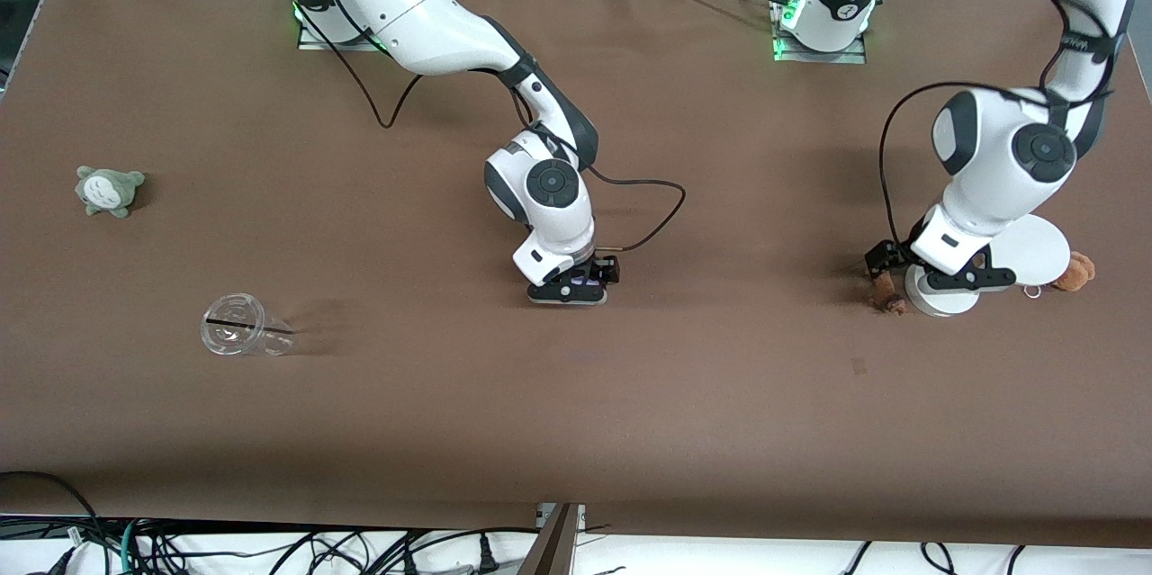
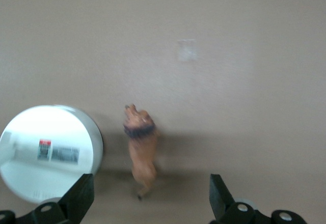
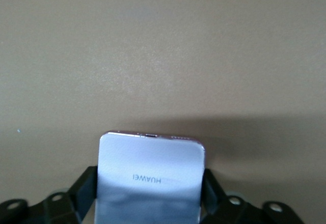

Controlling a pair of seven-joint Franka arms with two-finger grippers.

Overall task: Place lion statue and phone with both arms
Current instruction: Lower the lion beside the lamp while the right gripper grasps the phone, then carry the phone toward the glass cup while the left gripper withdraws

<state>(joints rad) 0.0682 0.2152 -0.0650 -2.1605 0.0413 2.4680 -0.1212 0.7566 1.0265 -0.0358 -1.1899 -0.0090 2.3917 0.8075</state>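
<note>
Right now the left end effector hangs wide open over the lion statue, whose long axis runs square to the line between its fingers, beside the white stand. Mid-desk, the right end effector is closing on the phone.

Left claw spread, right claw closing.

High front camera faces both robots; wrist cameras look closely down at table.
</note>
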